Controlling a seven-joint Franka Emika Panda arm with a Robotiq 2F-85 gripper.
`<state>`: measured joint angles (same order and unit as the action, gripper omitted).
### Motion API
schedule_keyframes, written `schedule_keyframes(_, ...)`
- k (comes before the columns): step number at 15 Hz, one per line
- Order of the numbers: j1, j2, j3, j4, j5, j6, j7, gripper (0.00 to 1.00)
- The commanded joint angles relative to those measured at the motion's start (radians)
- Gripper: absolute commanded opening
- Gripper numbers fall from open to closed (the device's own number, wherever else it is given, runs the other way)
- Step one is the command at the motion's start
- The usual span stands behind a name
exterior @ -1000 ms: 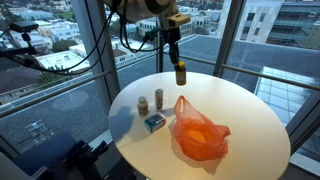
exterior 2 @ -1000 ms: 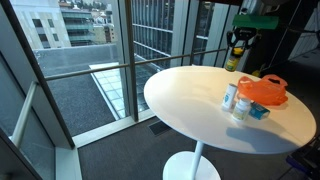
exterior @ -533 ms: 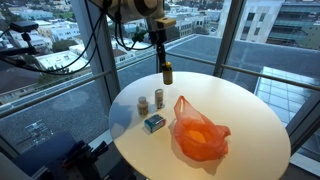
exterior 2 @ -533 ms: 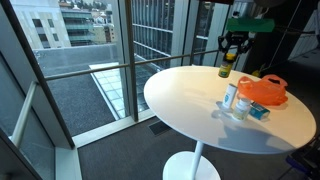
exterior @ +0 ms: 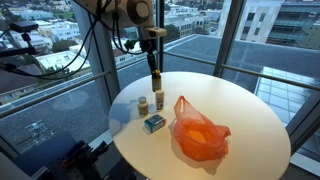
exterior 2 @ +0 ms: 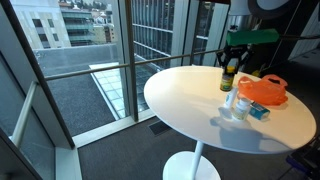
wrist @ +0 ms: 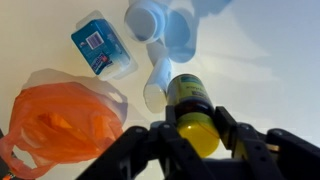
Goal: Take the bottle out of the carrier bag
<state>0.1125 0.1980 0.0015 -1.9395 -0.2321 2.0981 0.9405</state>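
Grips a dark bottle [exterior: 155, 80] with a yellow cap between the two fingers of the end effector [exterior: 155, 67], closed firmly on its upper part. Holds it upright over the round white bench [exterior: 250, 105], at the side towards the window glass. Fully outside the orange carrier bag [exterior: 198, 135] and apart from it. Not possible to tell in either exterior view whether the base of the bottle touches the bench or hangs just above it.

Just beside the bottle, on the bench: two small jars [exterior: 150, 102] standing upright and close together. In front of them, a small blue box [exterior: 154, 123], near the bag but not touching it. Bag lying slumped on the bench, its mouth open and one corner sticking up.

In the wrist view, looking down along the bottle: yellow cap lowest in the picture, black fingers [wrist: 228, 128] at both sides of it. Above the bottle in this picture, the pale jar tops; at upper left the blue box with a label on its face; at left the orange bag.
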Motion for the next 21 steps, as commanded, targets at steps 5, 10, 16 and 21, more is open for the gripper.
schedule_keyframes(5, 0.004, -0.017, 0.008, -0.066, -0.011, -0.027, -0.096, 0.19)
schedule_keyframes(10, -0.005, 0.005, 0.001, -0.092, -0.002, 0.022, -0.132, 0.19)
schedule_keyframes(16, -0.005, 0.057, -0.011, -0.113, 0.012, 0.14, -0.108, 0.19)
schedule_keyframes(21, -0.002, 0.091, -0.027, -0.109, 0.031, 0.19, -0.1, 0.19)
